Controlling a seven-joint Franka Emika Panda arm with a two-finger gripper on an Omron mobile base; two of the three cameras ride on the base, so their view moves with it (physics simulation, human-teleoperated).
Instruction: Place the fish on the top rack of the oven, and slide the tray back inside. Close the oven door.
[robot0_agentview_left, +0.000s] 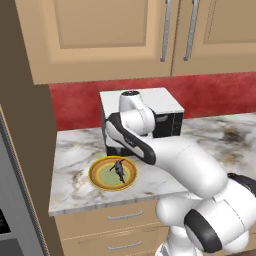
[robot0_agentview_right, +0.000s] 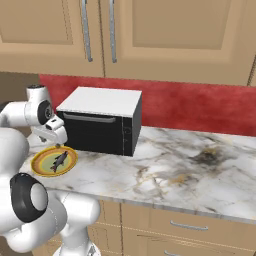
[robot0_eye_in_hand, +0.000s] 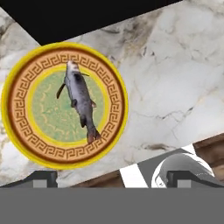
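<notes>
Marble counter (robot0_eye_in_hand: 175, 78): fish (robot0_eye_in_hand: 81, 98) on plate (robot0_eye_in_hand: 26, 131)

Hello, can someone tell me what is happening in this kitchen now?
The white robot arm hangs its open gripper above the marble counter, looking down at a fish that lies on a round yellow plate. The fish is not grasped yet. The plate sits in front of a small black box with a white top.
</notes>
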